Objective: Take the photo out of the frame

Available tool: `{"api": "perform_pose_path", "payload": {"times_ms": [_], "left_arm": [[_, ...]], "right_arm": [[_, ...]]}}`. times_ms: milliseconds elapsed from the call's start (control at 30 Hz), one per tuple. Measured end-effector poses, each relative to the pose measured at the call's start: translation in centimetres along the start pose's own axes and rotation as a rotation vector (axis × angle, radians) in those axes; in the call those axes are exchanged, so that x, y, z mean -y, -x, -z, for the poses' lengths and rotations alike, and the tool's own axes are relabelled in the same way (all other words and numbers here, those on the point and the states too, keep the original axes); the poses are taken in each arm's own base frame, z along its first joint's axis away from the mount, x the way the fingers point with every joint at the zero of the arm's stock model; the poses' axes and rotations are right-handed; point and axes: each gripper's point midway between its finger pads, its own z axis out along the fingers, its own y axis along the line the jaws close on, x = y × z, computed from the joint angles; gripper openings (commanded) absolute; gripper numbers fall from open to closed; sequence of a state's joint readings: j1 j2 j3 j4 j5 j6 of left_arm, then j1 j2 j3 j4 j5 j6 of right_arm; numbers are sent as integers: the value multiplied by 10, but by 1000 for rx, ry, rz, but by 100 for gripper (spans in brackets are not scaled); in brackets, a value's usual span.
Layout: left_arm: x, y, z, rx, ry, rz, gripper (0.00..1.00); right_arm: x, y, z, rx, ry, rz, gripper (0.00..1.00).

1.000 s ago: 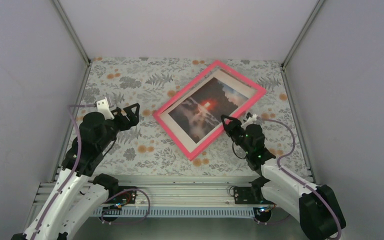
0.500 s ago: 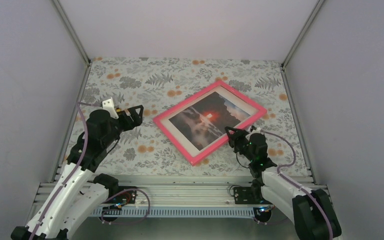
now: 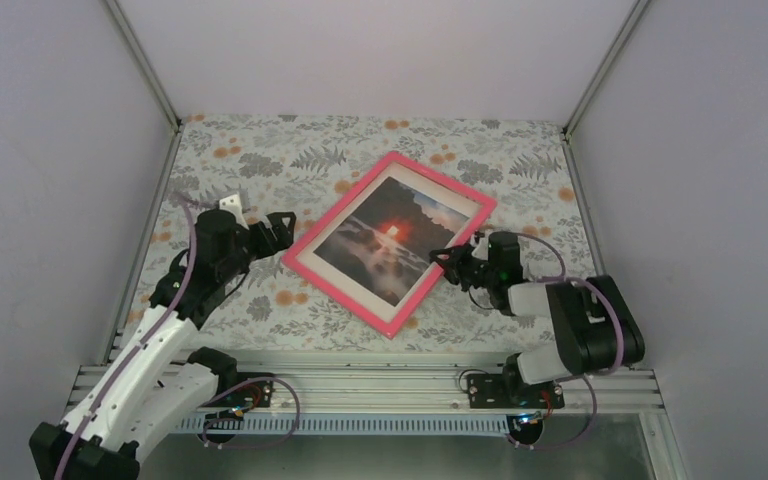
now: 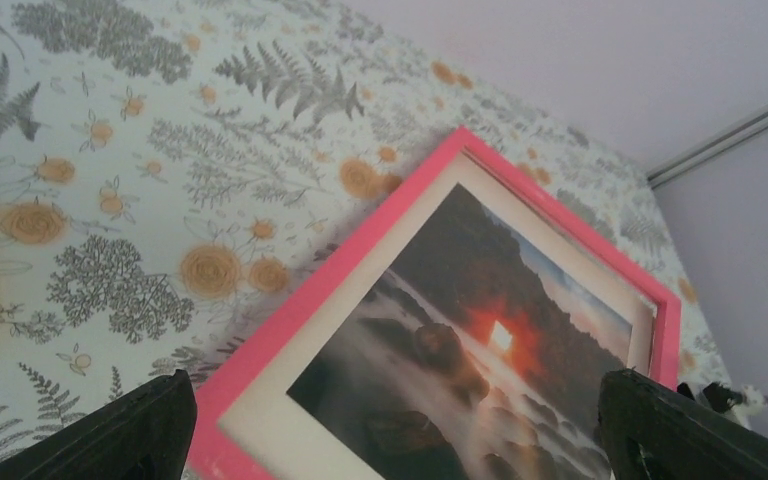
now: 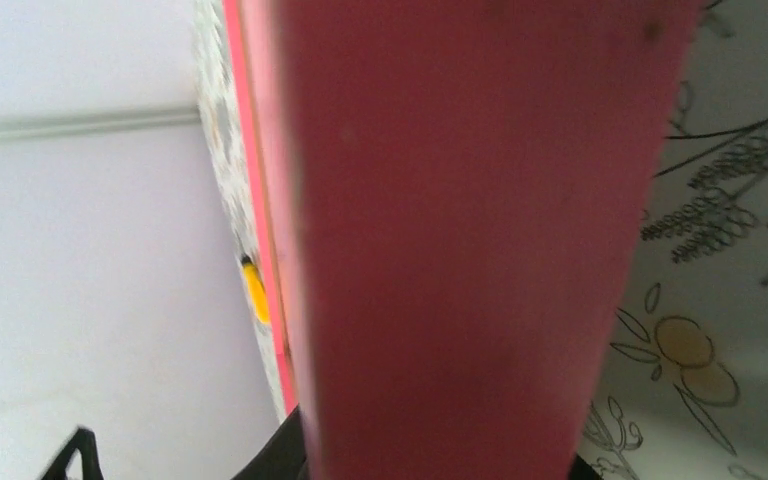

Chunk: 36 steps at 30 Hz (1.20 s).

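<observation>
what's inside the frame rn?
The photo, face up with its white border showing, fills the frame. Whatever lies under the photo is covered.

Floral tablecloth (image 3: pixel 260 160), plain white walls (image 3: pixel 360 50), metal rail along near edge (image 3: pixel 360 365)

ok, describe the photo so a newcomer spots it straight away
On the floral tablecloth, mid-table, is a pink frame, turned like a diamond. The photo fills it: a dark cloudy landscape with a white border and a glowing red-orange sun at centre, the only picture there.
</observation>
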<state>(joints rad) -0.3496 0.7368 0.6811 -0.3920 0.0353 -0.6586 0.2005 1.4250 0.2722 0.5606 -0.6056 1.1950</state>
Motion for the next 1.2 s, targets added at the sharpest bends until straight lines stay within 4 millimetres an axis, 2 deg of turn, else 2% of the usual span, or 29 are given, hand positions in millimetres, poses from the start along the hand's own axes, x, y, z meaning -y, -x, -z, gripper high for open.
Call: {"api": "perform_pose_path", "payload": {"times_ms": [167, 433, 700, 967, 1100, 1200], "left_arm": [[-12, -15, -21, -74, 50, -13, 100], [-26, -34, -41, -154, 102, -28, 100], [-37, -45, -49, -183, 135, -38, 100], [-53, -57, -52, -203, 188, -41, 100], [-66, -61, -53, -199, 241, -45, 100], [-81, -71, -58, -223, 298, -50, 100]], "right_arm": [[3, -3, -17, -139, -36, 81, 4], [14, -12, -34, -335, -54, 183, 4], [11, -29, -39, -463, -45, 259, 4], [2, -43, -53, -535, -69, 301, 4], [-4, -45, -63, -549, -65, 312, 4], [-10, -46, -75, -561, -65, 321, 4]]}}
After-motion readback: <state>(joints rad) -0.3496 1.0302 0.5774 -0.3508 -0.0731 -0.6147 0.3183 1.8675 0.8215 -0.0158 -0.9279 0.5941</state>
